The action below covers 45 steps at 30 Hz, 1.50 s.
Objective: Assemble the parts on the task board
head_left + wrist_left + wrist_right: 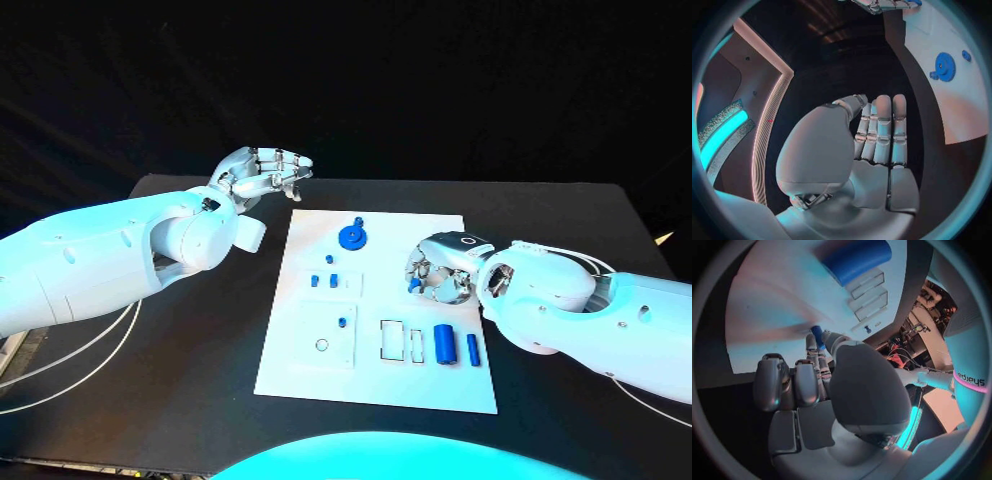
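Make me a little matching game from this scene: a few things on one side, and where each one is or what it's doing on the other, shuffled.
Things:
1. blue gear
2. left hand
3. right hand
4. two blue cylinders

Places or states:
A. pinching a small blue part over the board's right edge
B. lying side by side near the board's front right corner
C. off the board, over the black table by its far left corner, holding nothing
D. on the task board, near its far edge

Pairs: 1-D, 2-C, 3-A, 4-B

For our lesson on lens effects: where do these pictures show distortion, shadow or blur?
Left wrist view: the task board has a bowed edge. Right wrist view: a dark shadow crosses the board beside the right hand, and the blue part looks soft. Head view: board edges stay straight.
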Motion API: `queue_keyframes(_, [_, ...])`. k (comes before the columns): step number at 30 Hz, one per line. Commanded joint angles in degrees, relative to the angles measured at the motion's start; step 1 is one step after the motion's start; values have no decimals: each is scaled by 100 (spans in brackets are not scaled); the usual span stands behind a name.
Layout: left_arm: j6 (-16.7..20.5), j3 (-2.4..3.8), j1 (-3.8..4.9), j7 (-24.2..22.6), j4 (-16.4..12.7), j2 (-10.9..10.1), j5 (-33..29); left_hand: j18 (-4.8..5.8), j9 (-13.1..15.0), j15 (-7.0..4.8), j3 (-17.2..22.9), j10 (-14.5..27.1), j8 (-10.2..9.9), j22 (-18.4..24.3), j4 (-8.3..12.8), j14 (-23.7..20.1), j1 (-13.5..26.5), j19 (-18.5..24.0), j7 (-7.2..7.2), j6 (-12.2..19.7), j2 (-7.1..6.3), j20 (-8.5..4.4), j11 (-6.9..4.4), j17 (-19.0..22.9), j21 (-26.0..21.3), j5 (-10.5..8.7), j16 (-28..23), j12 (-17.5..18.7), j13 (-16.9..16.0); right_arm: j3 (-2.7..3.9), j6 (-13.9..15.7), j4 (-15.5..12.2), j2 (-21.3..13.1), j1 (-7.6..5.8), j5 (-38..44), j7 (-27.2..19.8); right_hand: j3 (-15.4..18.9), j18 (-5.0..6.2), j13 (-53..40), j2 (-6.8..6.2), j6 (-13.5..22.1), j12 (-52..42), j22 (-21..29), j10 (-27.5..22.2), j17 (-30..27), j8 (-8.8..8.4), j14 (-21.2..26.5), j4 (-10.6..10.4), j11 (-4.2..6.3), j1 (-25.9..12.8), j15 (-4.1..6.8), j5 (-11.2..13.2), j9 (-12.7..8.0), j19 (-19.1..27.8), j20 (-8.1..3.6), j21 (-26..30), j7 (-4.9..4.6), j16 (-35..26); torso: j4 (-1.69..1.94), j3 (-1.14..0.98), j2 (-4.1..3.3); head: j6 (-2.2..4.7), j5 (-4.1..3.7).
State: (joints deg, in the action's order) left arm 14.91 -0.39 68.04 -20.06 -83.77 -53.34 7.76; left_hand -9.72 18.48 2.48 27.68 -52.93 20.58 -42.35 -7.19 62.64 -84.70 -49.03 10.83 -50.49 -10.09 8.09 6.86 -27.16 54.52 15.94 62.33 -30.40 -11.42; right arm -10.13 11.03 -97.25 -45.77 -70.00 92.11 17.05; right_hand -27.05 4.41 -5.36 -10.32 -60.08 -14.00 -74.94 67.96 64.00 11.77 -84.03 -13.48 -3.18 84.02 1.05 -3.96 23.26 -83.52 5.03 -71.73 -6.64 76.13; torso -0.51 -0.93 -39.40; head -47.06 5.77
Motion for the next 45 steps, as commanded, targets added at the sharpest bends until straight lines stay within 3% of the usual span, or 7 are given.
queue_keyframes(1, [-89,4,3,-60,-6,5,22,-74,6,17,-8,50,36,7,29,-38,69,15,-10,50,2,22,3,-3,-34,-6,-8,-23,5,-6,-71,-5,14,17,69,14,-124,-114,-8,82,-72,48,-1072,86,1,54,-109,63,7,-1,16,97,47,-54,-17,-37,1,19,2,-1,-2,-2,-4])
queue_keyframes(10, [-86,4,3,-57,-8,4,22,-74,6,17,-8,50,36,7,29,-38,69,15,-10,50,2,22,3,-3,-34,-6,-8,-23,5,-6,180,-39,0,25,105,40,-341,-129,-27,117,-121,144,-1093,229,6,140,-110,301,31,-40,39,92,138,-81,-41,-117,10,29,3,1,-1,-2,-9])
queue_keyframes(16, [-101,4,3,-53,-4,4,22,-74,10,21,-3,61,48,7,35,-51,75,22,-6,58,12,27,7,-5,-37,-7,-4,-30,9,-1,268,-209,-110,0,73,50,-368,-133,-32,112,-130,163,-1099,255,2,158,-109,340,31,-68,39,91,157,-88,-43,-139,11,29,2,5,5,5,-13])
queue_keyframes(30, [-123,3,3,-31,3,24,23,-75,11,23,0,75,53,6,47,-60,72,26,-6,68,7,28,9,-7,-39,-7,-1,-30,13,36,348,-885,-431,-341,-12,84,-385,-138,-34,87,-131,191,-1105,270,8,170,-111,371,31,-117,39,91,174,-96,-44,-164,11,34,1,12,8,53,-27])
queue_keyframes(34, [-128,3,3,-32,10,38,23,-75,11,23,0,75,53,6,47,-60,72,26,-6,68,7,28,9,-7,-39,-7,-1,-30,13,40,375,-1049,-413,-382,-76,62,-389,-137,-34,83,-131,197,-1104,274,7,172,-111,374,30,-129,38,92,177,-95,-44,-160,11,34,3,9,7,66,-17])
queue_keyframes(40, [-147,3,1,-35,28,65,22,-76,11,24,1,81,54,6,50,-64,73,28,-4,72,7,29,11,-7,-39,-6,-1,-30,14,41,428,-1144,-135,-339,-129,-21,-392,-138,-34,82,-130,202,-1104,274,9,172,-111,376,30,-136,38,90,179,-96,-44,-163,11,35,-2,0,4,59,31])
queue_keyframes(45, [-178,3,-1,-36,47,98,14,-76,11,26,0,86,55,6,52,-66,74,29,-3,75,5,30,13,-7,-39,-7,0,-29,15,33,510,-1056,272,-154,-19,-139,-403,-137,-34,84,-125,212,-1104,273,3,172,-110,385,30,-141,38,86,181,-95,-44,-160,10,32,10,0,3,82,38])
